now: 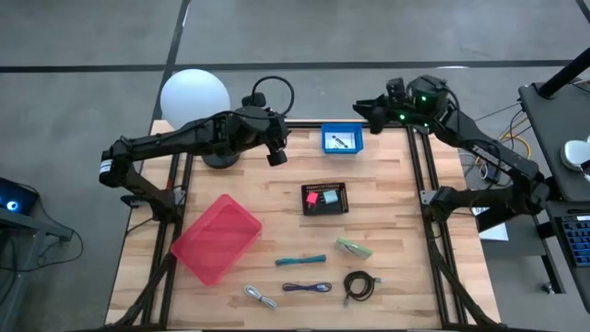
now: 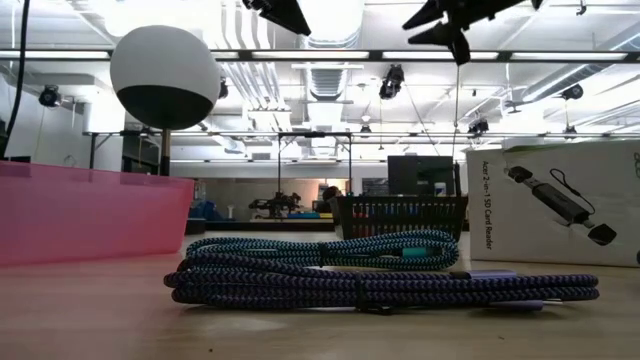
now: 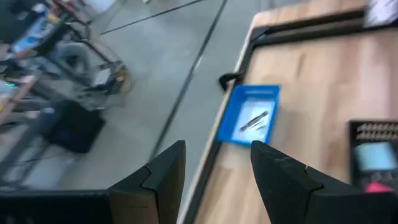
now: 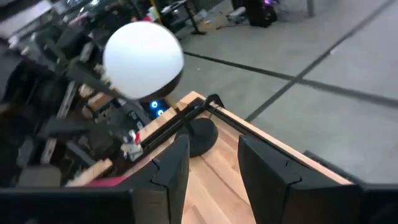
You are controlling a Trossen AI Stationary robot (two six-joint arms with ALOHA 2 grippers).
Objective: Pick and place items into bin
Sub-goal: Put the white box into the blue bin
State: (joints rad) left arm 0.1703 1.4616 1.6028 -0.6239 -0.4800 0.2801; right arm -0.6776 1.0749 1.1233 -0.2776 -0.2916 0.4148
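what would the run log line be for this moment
left gripper: open, raised near blue tray | right gripper: open, raised at far edge | pink plastic bin: empty | cables: untouched

Wood table (image 1: 387,277); braided purple cable (image 2: 380,290); translucent plastic bin (image 1: 217,238).

left gripper (image 1: 277,155) raised, right gripper (image 1: 362,109) raised, fingers parted

Red/pink bin (image 1: 216,238), blue tray (image 1: 342,139), black basket (image 1: 324,198) w/ mint-green cube (image 1: 329,196). Purple cable (image 2: 380,289) braided blue-black; lamp (image 1: 194,96) white.
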